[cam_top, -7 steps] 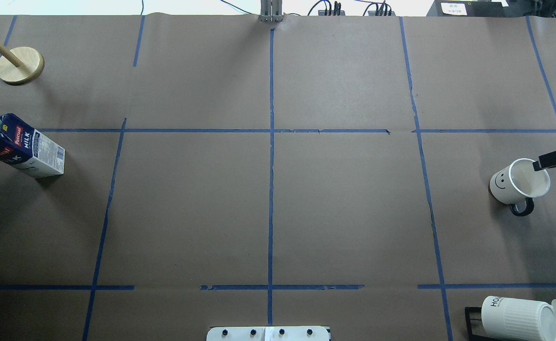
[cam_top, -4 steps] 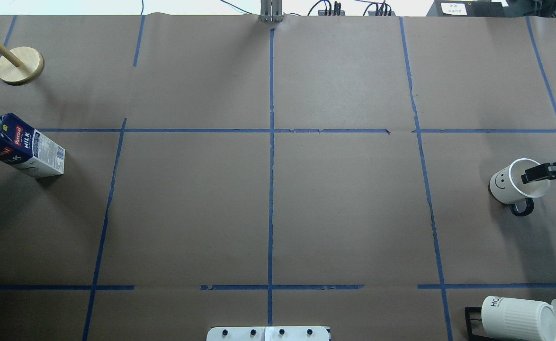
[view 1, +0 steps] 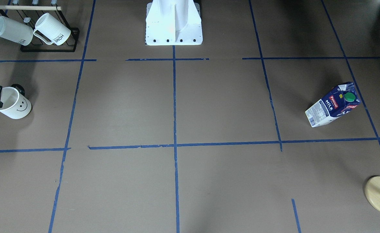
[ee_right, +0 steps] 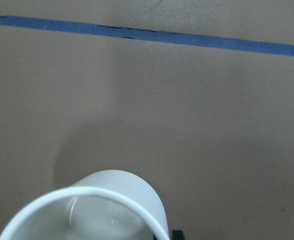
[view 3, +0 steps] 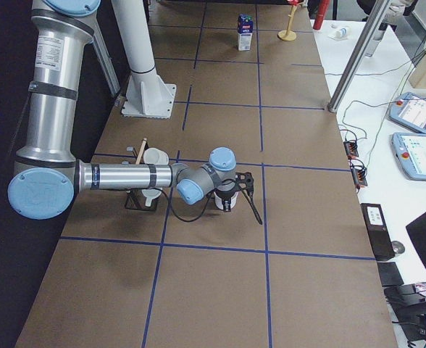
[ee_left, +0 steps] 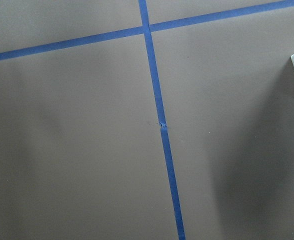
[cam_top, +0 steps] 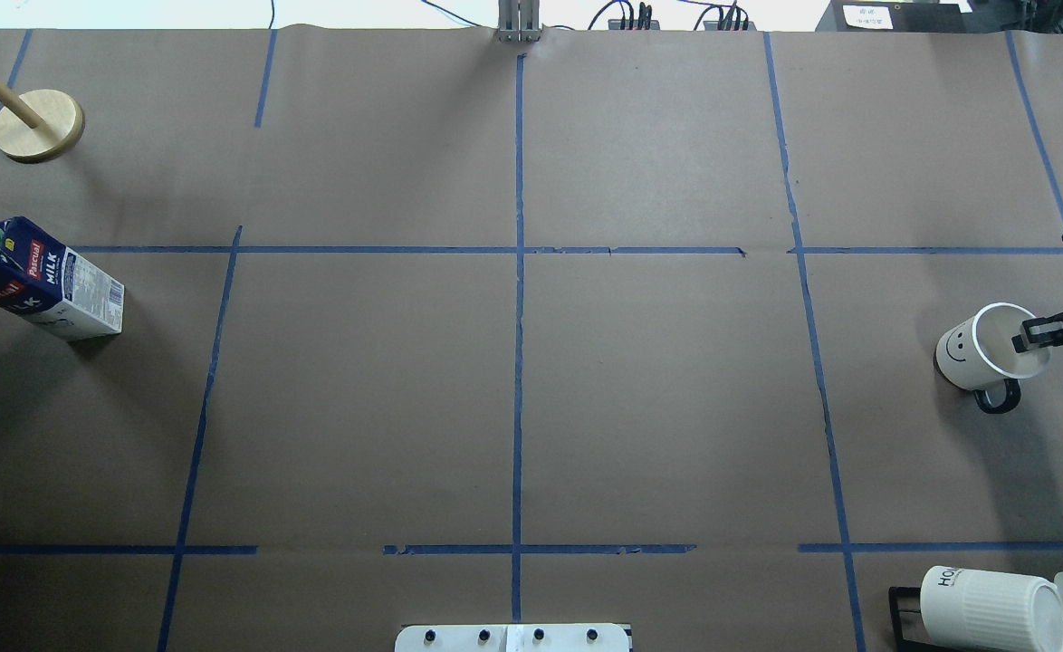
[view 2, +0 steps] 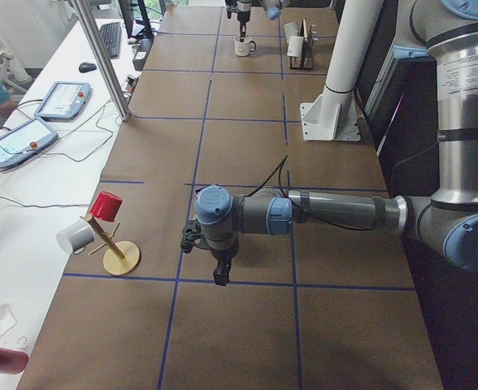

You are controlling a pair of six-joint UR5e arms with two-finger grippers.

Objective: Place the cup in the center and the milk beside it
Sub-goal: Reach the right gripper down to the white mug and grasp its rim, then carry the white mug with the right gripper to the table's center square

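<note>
At the rim of the cup [cam_top: 966,351], right gripper [cam_top: 1034,333] (grip unclear); milk [cam_top: 43,282] well apart.

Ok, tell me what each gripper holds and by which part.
The right gripper sits at the rim of the cup, opposite the smiley; whether it is clamped cannot be told. The left gripper appears empty.

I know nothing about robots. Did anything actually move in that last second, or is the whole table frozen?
Only the right claw moved. Its dark finger slid from the rim of the cup further over the open mouth, toward the robot's side. I cannot tell whether it has taken hold yet. The cup has not shifted, and the milk stands where it was.
</note>
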